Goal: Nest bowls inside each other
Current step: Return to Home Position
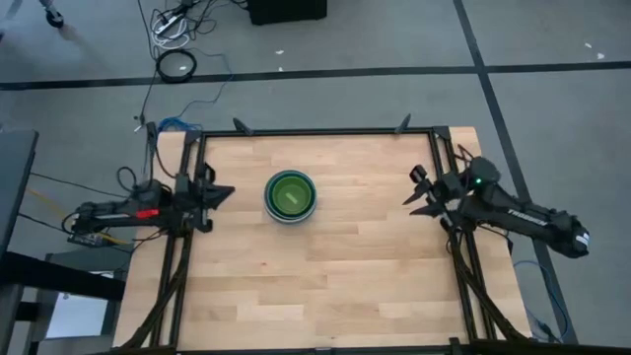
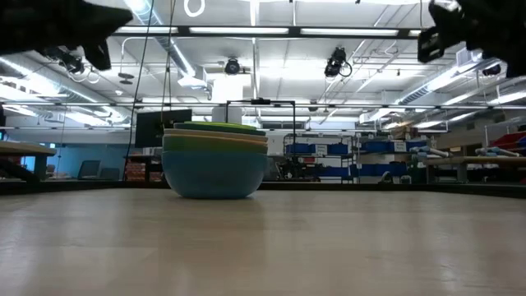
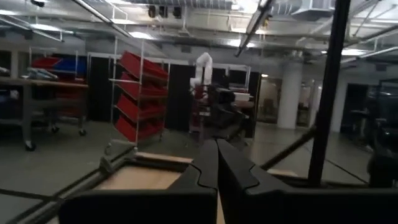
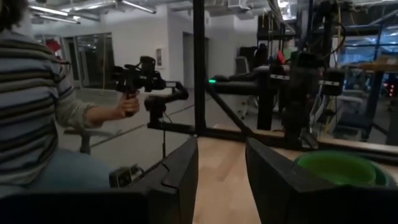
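Note:
The bowls (image 1: 290,195) stand nested in one stack on the wooden table, a little left of centre toward the far edge. A green bowl is innermost and a blue-grey one (image 2: 214,173) outermost, resting on its base. The stack's green rim (image 4: 339,167) also shows in the right wrist view. My left gripper (image 1: 228,191) is shut at the table's left edge, well clear of the stack. My right gripper (image 1: 415,191) stands open at the right edge with nothing between its fingers.
A black frame (image 1: 315,132) runs round the table's far and side edges. Bare wood lies between the stack and both grippers and across the table's near half. A seated person (image 4: 37,112) holding a hand controller shows beyond the table in the right wrist view.

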`<state>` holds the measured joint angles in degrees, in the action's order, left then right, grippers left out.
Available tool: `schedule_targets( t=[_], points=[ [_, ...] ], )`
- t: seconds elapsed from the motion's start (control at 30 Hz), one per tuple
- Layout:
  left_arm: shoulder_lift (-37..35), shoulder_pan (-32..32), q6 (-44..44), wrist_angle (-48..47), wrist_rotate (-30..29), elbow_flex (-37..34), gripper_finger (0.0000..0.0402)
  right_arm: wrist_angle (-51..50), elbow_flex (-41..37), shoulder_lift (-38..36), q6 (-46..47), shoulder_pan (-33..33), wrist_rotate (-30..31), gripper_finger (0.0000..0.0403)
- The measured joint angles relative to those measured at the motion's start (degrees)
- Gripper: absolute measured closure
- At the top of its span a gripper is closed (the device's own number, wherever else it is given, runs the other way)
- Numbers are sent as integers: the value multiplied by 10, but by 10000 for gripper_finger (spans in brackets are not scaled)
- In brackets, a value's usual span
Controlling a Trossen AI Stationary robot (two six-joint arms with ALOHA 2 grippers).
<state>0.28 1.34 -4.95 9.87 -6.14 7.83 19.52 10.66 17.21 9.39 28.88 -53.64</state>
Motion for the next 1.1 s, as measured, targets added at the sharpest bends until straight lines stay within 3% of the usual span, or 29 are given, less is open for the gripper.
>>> schedule_targets(
  t=[0.27,0.4,0.67,0.77,0.9,1.1],
  points=[
    [0,0,-2,32,3,-74,398,65,-99,0,-19,-15,8,280],
    [1,0,1,-7,-13,-73,396,22,-101,1,-42,-21,24,280],
    [1,0,12,-11,-23,-74,395,31,-101,0,-39,-22,29,280],
    [0,0,2,-2,-24,-74,395,80,-102,0,11,-22,19,280],
    [0,0,0,-2,-27,-74,395,215,-101,-2,67,-16,-37,281],
    [0,0,20,-7,-37,-74,394,84,-102,-2,-10,8,-32,280]
  ],
)
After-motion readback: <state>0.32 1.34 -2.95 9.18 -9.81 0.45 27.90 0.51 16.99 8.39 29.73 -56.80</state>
